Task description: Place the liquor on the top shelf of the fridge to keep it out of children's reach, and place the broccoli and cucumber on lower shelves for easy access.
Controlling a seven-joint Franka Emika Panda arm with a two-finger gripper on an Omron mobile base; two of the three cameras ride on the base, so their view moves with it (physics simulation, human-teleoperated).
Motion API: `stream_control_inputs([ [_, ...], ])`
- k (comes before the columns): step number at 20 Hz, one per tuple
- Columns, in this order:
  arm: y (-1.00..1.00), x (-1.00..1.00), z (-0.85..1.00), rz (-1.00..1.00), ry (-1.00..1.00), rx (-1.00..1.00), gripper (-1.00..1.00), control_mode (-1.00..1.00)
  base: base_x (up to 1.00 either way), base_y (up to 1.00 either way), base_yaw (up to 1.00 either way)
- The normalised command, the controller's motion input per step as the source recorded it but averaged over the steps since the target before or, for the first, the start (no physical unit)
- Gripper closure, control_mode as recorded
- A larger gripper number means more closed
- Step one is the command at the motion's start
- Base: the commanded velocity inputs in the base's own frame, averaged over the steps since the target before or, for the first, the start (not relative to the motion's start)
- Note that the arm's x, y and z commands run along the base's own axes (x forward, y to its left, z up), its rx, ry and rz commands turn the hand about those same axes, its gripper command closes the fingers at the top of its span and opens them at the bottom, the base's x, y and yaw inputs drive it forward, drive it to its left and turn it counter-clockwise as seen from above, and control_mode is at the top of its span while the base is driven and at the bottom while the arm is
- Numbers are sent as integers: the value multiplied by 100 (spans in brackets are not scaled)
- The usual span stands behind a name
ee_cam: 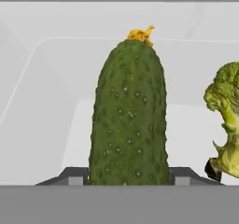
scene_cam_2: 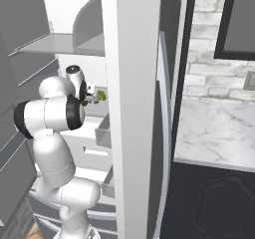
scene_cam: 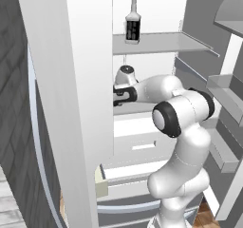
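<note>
Cucumber (ee_cam: pixel 129 115): we see it in the hand view lying flat between the two dark finger tips, its yellow stub end pointing away from the hand, over a white lower shelf (ee_cam: pixel 46 125) of the fridge (scene_cam: pixel 90 80).
Claw: our gripper (ee_cam: pixel 128 176) sits with one tip on each side of the cucumber's near end and looks clenched on it, though the contact itself is hidden at the bottom edge.
Broccoli (ee_cam: pixel 226 120): just beside the cucumber to the right in the hand view, apart from it; in the right base view it shows as a small green bit (scene_cam_2: pixel 101 95) beside the hand.
Liquor (scene_cam: pixel 133 25): upright on the top shelf (scene_cam: pixel 161 42), around the middle of its depth, so we judge that part done.
Risk, crowding: we judge that setting the cucumber down could nudge the broccoli, since the two are close.
Risk, rolling: released on its side, the round cucumber may roll toward the shelf edge.
Risk, clearance: lifting the hand could bring it against the slab above, which lies close overhead.
Arm pose: our elbow is bent high outside the fridge, the forearm reaching level into the compartment below the top shelf.
</note>
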Motion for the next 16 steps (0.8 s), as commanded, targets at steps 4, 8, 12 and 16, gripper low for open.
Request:
stream_control_inputs([
  [4,0,-6,-15,0,0,-1,-100,-100,0,0,0],
  [8,0,-16,0,0,0,0,-100,-100,0,0,0],
  [12,0,-32,0,0,0,0,-100,-100,0,0,0],
  [16,0,-52,0,0,0,0,-100,-100,0,0,0],
])
